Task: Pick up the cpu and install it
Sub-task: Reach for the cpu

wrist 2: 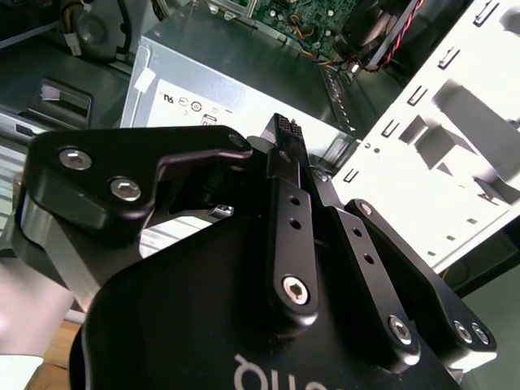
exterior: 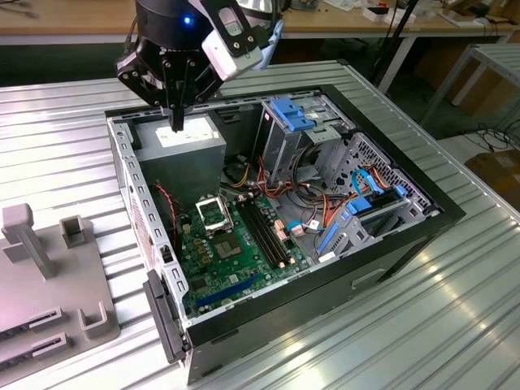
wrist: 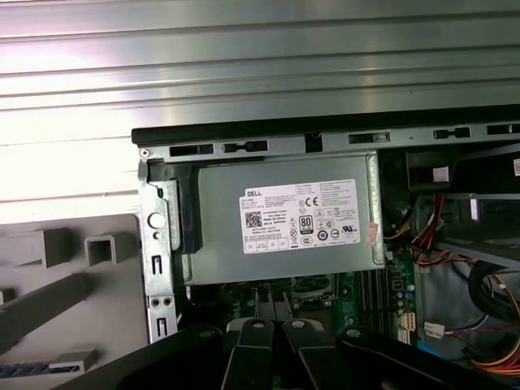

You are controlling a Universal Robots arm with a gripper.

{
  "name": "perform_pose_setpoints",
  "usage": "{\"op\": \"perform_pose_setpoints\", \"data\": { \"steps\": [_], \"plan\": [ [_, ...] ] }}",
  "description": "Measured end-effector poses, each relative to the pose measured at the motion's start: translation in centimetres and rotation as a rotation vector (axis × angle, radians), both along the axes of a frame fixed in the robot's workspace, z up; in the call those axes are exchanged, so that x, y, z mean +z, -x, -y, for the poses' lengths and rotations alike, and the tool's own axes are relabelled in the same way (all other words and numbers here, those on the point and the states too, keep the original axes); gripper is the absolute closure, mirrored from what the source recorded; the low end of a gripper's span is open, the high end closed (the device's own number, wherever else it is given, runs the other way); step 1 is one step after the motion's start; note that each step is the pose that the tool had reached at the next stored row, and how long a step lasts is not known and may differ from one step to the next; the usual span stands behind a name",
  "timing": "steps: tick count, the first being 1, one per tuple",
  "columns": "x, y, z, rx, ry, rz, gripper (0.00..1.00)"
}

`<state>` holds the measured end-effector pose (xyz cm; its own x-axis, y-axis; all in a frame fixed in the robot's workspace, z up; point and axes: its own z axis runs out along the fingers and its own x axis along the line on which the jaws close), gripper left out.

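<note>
Two fingers [wrist 2: 286,162] pressed together, tips over grey power supply [exterior: 191,150] inside open computer case [exterior: 382,253]; anything pinched not discernible.

The jaws hang closed, with no cpu to be seen between them, above the grey power supply [exterior: 185,158].

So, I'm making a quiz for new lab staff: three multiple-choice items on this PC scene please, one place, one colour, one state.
1. Where does the black gripper hang? A over the grey metal power supply box; B touching the green circuit board; C outside the black computer case.
2. What colour are the plastic drive brackets? A blue; B red; C yellow.
3. The case is: A shut; B open, insides showing; C upside down.
Key: 1 A, the exterior view shows it above the box; 2 A, they are plainly blue; 3 B, the board shows inside.
</note>
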<state>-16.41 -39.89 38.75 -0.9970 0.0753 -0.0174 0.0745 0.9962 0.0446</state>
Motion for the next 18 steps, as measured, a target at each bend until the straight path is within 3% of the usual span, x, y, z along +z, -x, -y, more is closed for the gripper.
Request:
{"op": "perform_pose_setpoints", "data": {
  "steps": [18],
  "plan": [
    [-0.1, 0.86, 0.0, 0.0, -0.0001, -0.0012, 0.89]
  ]
}}
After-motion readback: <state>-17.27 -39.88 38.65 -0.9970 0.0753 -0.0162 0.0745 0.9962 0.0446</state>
